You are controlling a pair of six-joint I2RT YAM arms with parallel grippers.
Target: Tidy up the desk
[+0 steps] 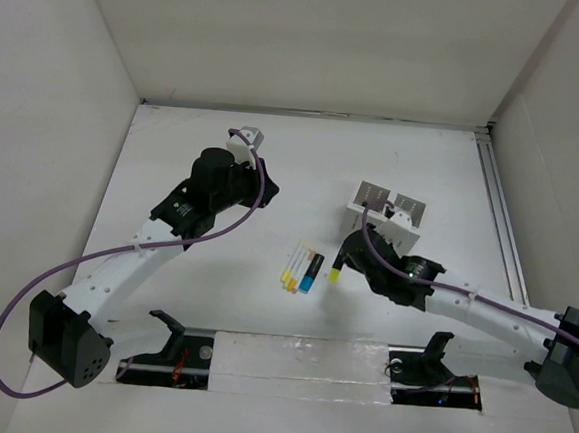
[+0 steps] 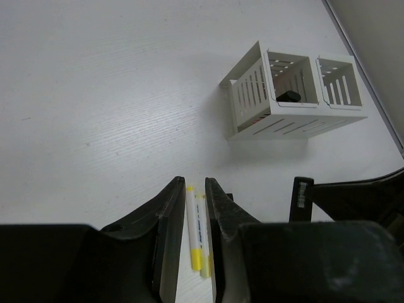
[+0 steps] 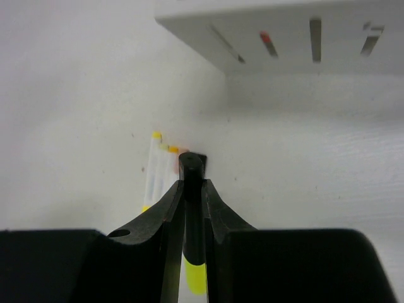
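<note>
Top cam looks down over the whole bench [image 1: 324, 159]. Both wrist cams sit lower, sharing the markers [image 2: 194, 228] and holder [image 2: 287, 120].

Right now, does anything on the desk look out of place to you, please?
Yes: a few markers lie loose in the middle of the desk, outside the slotted holder. The right claw grips another, yellow-ended marker; nothing looks spilled or damaged.

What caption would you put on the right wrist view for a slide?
Right hand shut on a black-and-yellow marker, loose markers on the desk and slotted holder beyond.
</note>
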